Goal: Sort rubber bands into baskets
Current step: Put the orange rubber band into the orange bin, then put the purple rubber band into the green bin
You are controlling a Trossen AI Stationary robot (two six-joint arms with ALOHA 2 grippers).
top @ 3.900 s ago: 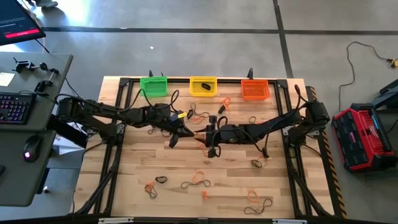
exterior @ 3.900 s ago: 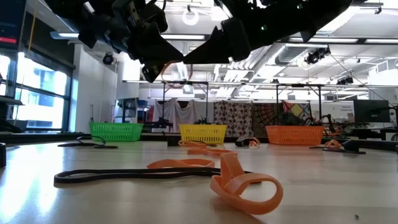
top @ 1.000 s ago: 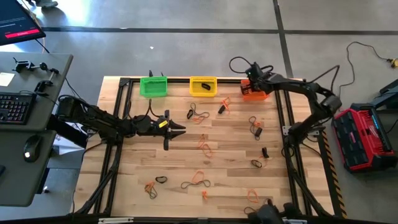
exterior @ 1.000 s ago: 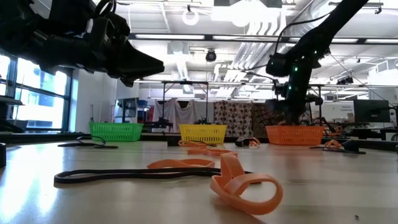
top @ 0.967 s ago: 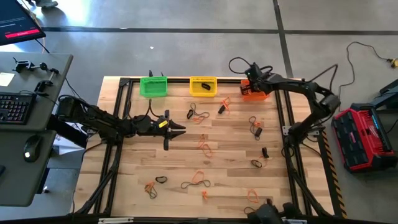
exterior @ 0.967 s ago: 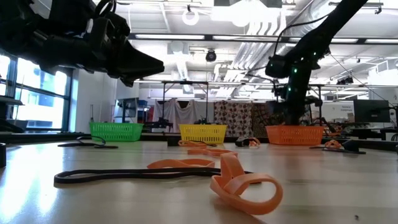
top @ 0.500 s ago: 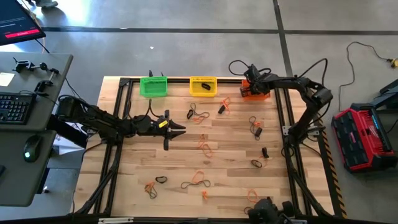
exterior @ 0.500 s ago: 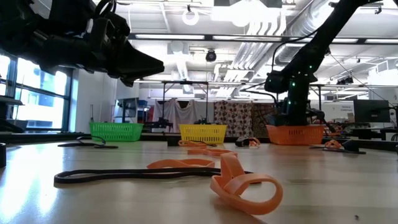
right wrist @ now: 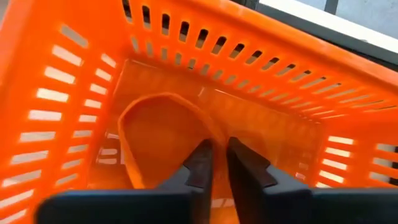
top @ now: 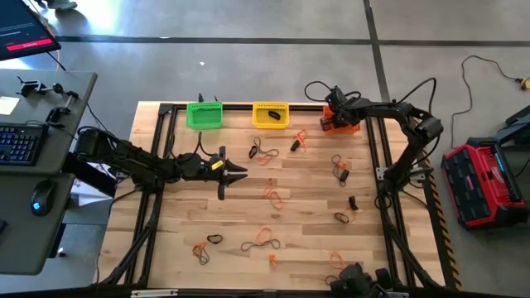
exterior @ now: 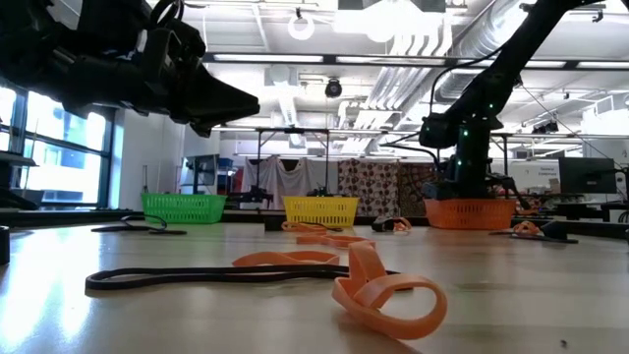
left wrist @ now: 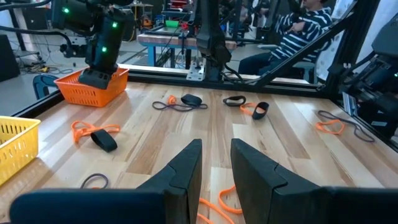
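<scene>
Right gripper point(right wrist: 214, 163) down inside orange basket point(right wrist: 74, 81) at upper right of the high view, fingers nearly together, narrow slit between them. Orange band point(right wrist: 163, 134) looped in the basket just ahead of the fingertips; whether clamped or merely touching, cannot tell. Basket itself mostly hidden under the gripper point(top: 335, 118) from above.

Left gripper point(top: 236, 173) hovering left of centre over the table point(top: 315, 215), fingers a little apart, nothing between them.

Green basket point(top: 204, 114) and yellow basket point(top: 271, 114) along the top edge; dark band point(top: 274, 116) in the yellow one. Loose bands scattered: a pair point(top: 263, 151) below the yellow basket, a tangle point(top: 262, 239) at lower centre, more cut off by a dark shape at the bottom edge. Open bare wood at lower left of the table.

Person in a striped top point(left wrist: 305, 25) seated beyond the table, partly hidden by the frame.
</scene>
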